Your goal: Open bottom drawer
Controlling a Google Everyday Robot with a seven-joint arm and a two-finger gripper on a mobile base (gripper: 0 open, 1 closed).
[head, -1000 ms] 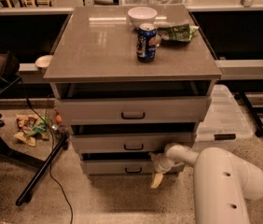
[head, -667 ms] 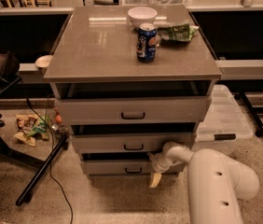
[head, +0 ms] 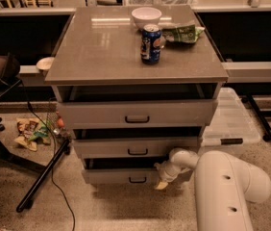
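The bottom drawer [head: 111, 176] is the lowest of three grey drawer fronts in the cabinet, with a small black loop handle [head: 137, 179] at its centre. It stands slightly pulled out, with a dark gap above it. My gripper [head: 162, 178] is at the right part of this drawer front, just right of the handle, at the end of my white arm [head: 222, 186] that comes in from the lower right. A tan fingertip [head: 161, 185] points down in front of the drawer.
The middle drawer [head: 136, 147] and top drawer [head: 136, 113] stand slightly out too. On the cabinet top [head: 102, 47] stand a blue can [head: 151, 43], a white bowl [head: 146, 17] and a green bag [head: 183, 32]. A clear plastic bin [head: 231, 124] lies right; wrappers [head: 32, 131] and a black stand leg [head: 44, 174] left.
The arm has shifted slightly left and closer to the camera. The gripper stays at the bottom drawer front; that drawer is slightly further out, the other drawers look the same.
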